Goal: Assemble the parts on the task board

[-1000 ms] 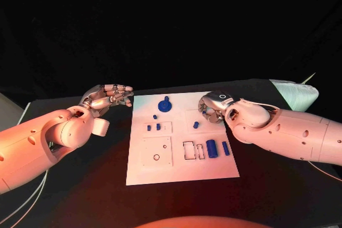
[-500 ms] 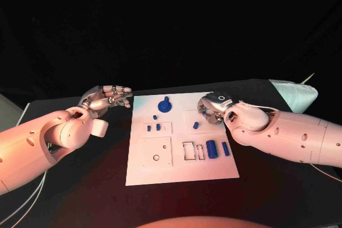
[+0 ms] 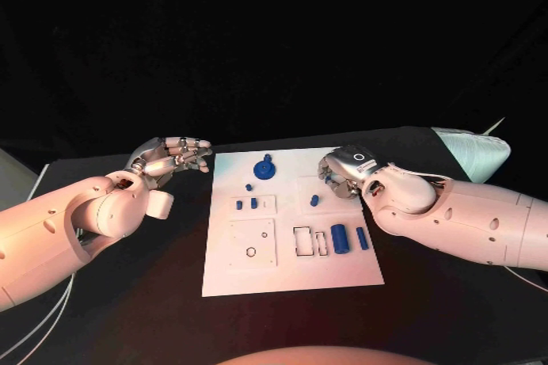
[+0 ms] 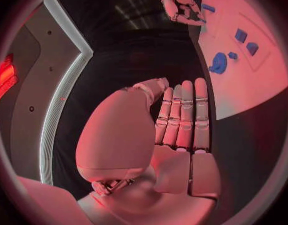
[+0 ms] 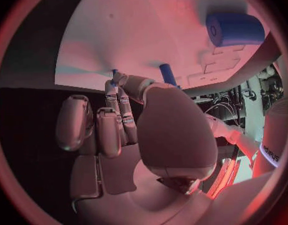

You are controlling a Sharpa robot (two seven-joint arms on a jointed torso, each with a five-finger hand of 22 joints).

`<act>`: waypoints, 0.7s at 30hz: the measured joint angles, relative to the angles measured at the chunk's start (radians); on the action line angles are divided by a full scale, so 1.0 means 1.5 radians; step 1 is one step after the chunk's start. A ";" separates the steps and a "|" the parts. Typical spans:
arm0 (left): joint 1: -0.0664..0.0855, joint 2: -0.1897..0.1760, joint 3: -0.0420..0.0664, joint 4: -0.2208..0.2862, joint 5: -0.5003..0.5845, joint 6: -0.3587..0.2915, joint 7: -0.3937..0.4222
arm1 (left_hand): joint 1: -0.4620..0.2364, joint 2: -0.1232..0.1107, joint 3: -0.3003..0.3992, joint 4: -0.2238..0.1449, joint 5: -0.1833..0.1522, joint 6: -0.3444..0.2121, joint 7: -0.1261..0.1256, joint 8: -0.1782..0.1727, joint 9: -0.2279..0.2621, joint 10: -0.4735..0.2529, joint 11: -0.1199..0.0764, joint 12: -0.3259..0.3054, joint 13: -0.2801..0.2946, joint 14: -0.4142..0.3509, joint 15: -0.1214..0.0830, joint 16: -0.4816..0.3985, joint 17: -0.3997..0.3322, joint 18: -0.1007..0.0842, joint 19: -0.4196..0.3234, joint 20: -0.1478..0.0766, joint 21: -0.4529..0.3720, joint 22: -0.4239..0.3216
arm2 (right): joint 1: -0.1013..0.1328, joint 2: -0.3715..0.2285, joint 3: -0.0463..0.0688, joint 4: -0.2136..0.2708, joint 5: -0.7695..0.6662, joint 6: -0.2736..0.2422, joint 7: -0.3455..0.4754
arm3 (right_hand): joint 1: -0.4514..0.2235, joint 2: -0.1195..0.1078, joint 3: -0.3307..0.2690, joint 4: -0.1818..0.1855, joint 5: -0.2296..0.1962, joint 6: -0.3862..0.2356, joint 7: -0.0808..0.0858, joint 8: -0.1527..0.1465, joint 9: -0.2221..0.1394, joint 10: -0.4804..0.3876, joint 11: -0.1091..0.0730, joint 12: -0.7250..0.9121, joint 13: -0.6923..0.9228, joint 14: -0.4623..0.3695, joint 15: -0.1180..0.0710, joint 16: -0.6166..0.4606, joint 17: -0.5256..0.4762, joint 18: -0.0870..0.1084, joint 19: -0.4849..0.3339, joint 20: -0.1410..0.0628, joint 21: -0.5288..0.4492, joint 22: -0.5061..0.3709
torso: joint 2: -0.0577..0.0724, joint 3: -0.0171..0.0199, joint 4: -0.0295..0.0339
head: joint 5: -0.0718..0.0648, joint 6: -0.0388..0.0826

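Right robot hand [image 3: 340,175] curled over task board [image 3: 291,262] – grip unclear | left robot hand [image 3: 171,155] spread – off-board

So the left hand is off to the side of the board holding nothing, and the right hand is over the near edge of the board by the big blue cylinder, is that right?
One slip. The right hand is over the far right part of the task board, beside a small blue part, not by the big blue cylinder, as the head view shows. The left hand is indeed beside the board, holding nothing.
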State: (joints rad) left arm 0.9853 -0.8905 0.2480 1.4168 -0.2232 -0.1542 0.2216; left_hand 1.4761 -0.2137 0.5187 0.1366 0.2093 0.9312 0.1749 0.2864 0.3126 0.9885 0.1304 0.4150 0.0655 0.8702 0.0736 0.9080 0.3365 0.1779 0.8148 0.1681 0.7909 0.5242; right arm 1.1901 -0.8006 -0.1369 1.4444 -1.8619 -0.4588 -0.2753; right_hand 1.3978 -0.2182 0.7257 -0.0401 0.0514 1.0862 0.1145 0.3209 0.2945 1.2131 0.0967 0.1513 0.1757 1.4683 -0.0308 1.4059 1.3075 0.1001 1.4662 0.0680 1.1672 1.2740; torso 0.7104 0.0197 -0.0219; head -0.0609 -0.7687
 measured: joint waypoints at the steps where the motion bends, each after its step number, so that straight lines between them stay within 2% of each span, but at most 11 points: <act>1: 0.000 0.000 0.000 0.000 0.000 0.000 0.000 | 0.000 0.000 0.000 0.000 0.000 0.000 0.000 0.000 0.000 0.000 0.000 0.000 0.000 0.000 0.000 0.000 0.000 0.000 0.000 0.000 0.000 0.000 | 0.001 -0.003 0.001 0.004 0.000 -0.002 0.000 | 0.000 0.000 0.000 0.000 0.000 0.000 0.000 0.000 0.000 0.001 0.001 0.000 0.000 0.000 0.000 0.000 0.000 0.000 0.000 0.000 0.000 0.000 | 0.000 0.0000 0.0000 | 0.001 0.000; 7: 0.000 0.000 0.000 -0.002 0.000 0.000 -0.002 | 0.000 0.000 0.000 0.000 0.000 0.000 0.000 0.000 0.000 0.000 0.000 -0.003 0.000 0.000 0.000 0.000 0.000 0.000 0.000 0.000 0.000 0.000 | 0.011 -0.020 0.005 0.033 0.001 -0.015 0.000 | 0.000 0.000 -0.001 -0.001 -0.001 0.000 0.000 0.000 0.000 0.002 0.002 0.000 0.000 0.000 0.000 0.000 0.000 0.000 0.000 0.000 0.000 0.001 | -0.001 -0.0001 0.0000 | 0.003 0.000; 12: -0.001 0.000 0.000 -0.004 0.000 0.000 -0.003 | 0.000 0.000 0.000 0.000 0.000 0.000 0.000 0.000 0.000 0.000 0.000 -0.003 0.000 0.000 0.000 0.000 0.000 0.000 0.000 0.000 0.000 0.000 | 0.018 -0.037 0.008 0.071 0.003 -0.021 0.000 | 0.000 0.000 -0.001 -0.001 -0.003 0.000 0.000 0.000 0.000 0.002 0.002 0.000 0.000 0.000 0.000 0.000 0.000 0.000 0.000 0.000 0.003 0.002 | -0.001 -0.0003 -0.0002 | 0.004 0.001; 21: -0.001 0.002 0.000 -0.003 -0.001 0.000 -0.004 | 0.000 0.000 0.000 0.000 0.000 0.000 0.000 0.000 0.000 0.000 0.000 -0.003 0.000 0.000 0.000 0.000 0.000 0.000 0.000 0.000 0.000 0.000 | 0.014 -0.042 0.009 0.149 0.014 -0.028 0.002 | 0.000 0.000 -0.001 -0.001 -0.004 0.002 0.002 0.000 0.001 0.002 0.002 0.000 0.000 0.000 0.000 0.000 0.000 0.000 0.000 0.000 0.003 0.002 | 0.000 -0.0004 -0.0003 | 0.015 0.002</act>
State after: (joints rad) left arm 0.9831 -0.8869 0.2480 1.4122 -0.2240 -0.1546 0.2155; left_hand 1.4761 -0.2137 0.5187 0.1366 0.2093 0.9312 0.1749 0.2865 0.3126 0.9885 0.1304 0.4102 0.0654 0.8702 0.0736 0.9080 0.3364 0.1778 0.8148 0.1681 0.7910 0.5241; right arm 1.2113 -0.8632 -0.1233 1.6678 -1.8415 -0.5005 -0.2726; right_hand 1.3980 -0.2184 0.7242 -0.0413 0.0452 1.0898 0.1180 0.3209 0.2954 1.2165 0.1000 0.1513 0.1757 1.4683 -0.0307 1.4058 1.3075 0.1001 1.4661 0.0681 1.1712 1.2770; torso 0.7103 0.0190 -0.0223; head -0.0384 -0.7658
